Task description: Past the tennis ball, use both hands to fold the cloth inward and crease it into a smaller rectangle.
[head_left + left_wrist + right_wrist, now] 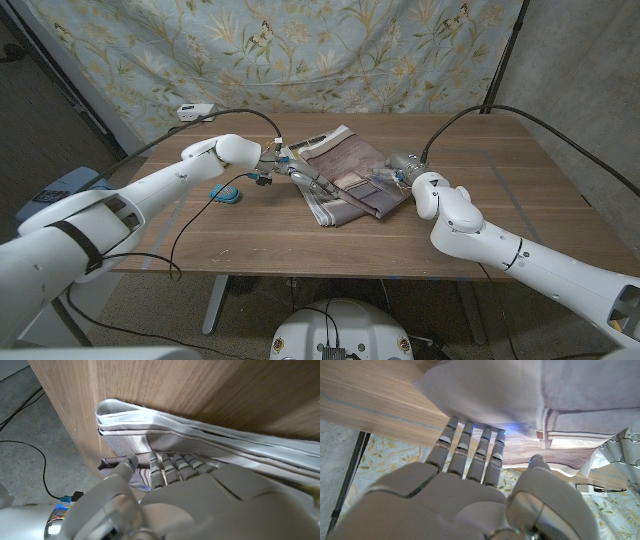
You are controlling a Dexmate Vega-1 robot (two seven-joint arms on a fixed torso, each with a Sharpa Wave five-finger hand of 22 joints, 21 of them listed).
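Striped cloth (347, 180) (partly folded) lies touched at opposite edges by left hand (308, 181) and right hand (397, 172).

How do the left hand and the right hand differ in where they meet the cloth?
The left hand reaches over the cloth from its left side, its fingers lying on the fabric; the right hand sits at the cloth's right edge. In the wrist views both hands' fingers touch the folded layers.

Matt woven cloth (345, 175) on smooth wooden table (520, 215).
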